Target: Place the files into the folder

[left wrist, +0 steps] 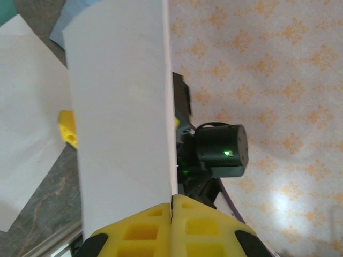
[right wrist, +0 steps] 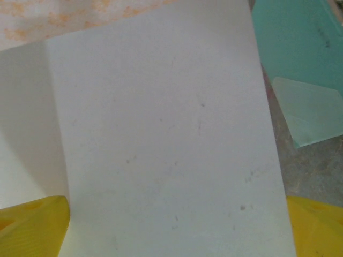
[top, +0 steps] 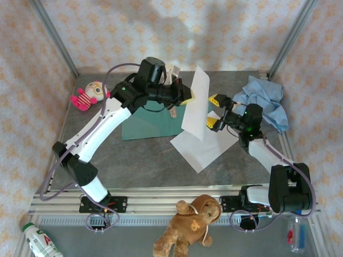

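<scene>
1. The left tool (left wrist: 171,211) is clenched on one edge of a white sheet (left wrist: 123,107), one of the files. The paper stretches away ahead of the tool's yellow tips.
2. Seen from overhead, this held sheet is lifted off the tabletop (top: 134,166) between the two tools. It appears as a tall narrow strip, with its long axis running from the near side to the far side.
3. The right tool (top: 214,111) is released. Its yellow fingers (right wrist: 32,227) are spread wide and face the held sheet, one toward each side of the paper.
4. A second sheet (top: 201,147) lies flat below the right tool. It is turned diagonally, with one corner pointing toward the arm bases.
5. The teal folder (top: 147,126) lies flat beneath and behind the left tool, with its long axis running left to right.
</scene>
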Robot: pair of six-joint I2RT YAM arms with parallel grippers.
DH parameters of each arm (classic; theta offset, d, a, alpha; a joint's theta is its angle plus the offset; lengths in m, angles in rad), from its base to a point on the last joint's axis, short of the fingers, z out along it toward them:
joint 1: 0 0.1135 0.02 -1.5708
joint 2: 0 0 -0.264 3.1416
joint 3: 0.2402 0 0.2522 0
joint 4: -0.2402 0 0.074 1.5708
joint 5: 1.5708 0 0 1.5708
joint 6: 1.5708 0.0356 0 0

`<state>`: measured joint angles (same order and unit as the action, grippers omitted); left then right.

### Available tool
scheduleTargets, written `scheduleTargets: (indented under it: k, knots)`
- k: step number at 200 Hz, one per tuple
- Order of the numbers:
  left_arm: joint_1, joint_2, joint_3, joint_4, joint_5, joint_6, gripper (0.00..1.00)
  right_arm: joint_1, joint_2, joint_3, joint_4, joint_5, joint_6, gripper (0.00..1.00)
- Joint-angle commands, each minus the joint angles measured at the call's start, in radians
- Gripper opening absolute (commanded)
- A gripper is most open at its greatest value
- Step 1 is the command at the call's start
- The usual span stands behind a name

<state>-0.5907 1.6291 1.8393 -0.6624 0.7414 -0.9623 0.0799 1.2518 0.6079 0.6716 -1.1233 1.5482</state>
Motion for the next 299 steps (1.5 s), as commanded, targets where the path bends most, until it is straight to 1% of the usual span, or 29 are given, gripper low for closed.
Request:
scheduleTargets:
  k: [1, 16, 37, 58, 67, 93, 108, 149, 179, 229, 260, 285, 299]
  knots:
    - [0.038, -0.069, -0.074, 0.012, 0.045, 0.022, 0.00, 0.004, -0.059, 0.033, 0.075, -0.026, -0.025, 1.00]
    - [0.064, -0.100, -0.133, 0.051, 0.072, 0.004, 0.00, 0.004, -0.062, 0.036, 0.077, -0.030, -0.039, 1.00]
    - [0.094, -0.121, -0.153, 0.035, 0.095, 0.027, 0.00, 0.004, -0.063, 0.039, 0.107, -0.039, -0.034, 1.00]
    - [0.111, -0.121, -0.152, 0.011, 0.136, 0.062, 0.00, 0.004, -0.063, 0.047, 0.139, -0.047, -0.022, 1.00]
    - [0.120, -0.118, -0.149, -0.006, 0.150, 0.084, 0.00, 0.004, -0.090, 0.050, 0.138, -0.049, -0.023, 1.00]
    - [0.153, -0.098, -0.138, -0.069, 0.187, 0.151, 0.00, 0.004, -0.090, 0.056, 0.137, -0.062, -0.033, 0.99]
    - [0.168, -0.090, -0.147, -0.070, 0.217, 0.178, 0.00, 0.004, -0.089, 0.054, 0.136, -0.067, -0.041, 0.99]
    - [0.211, -0.061, -0.161, -0.087, 0.224, 0.204, 0.00, 0.006, -0.091, 0.041, 0.135, -0.065, -0.057, 0.99]
    - [0.216, -0.040, -0.172, -0.102, 0.218, 0.232, 0.00, 0.025, -0.104, 0.049, 0.148, -0.061, -0.052, 1.00]
    - [0.255, -0.027, -0.200, -0.116, 0.210, 0.269, 0.00, 0.038, -0.120, 0.058, 0.116, -0.058, -0.067, 1.00]
    - [0.276, -0.026, -0.204, -0.129, 0.233, 0.294, 0.00, 0.038, -0.129, 0.058, 0.074, -0.052, -0.092, 1.00]
    - [0.276, -0.042, -0.227, -0.109, 0.261, 0.293, 0.00, 0.038, -0.134, 0.059, 0.058, -0.050, -0.102, 1.00]
    - [0.276, -0.041, -0.223, -0.128, 0.270, 0.315, 0.00, 0.038, -0.134, 0.059, 0.053, -0.050, -0.106, 1.00]
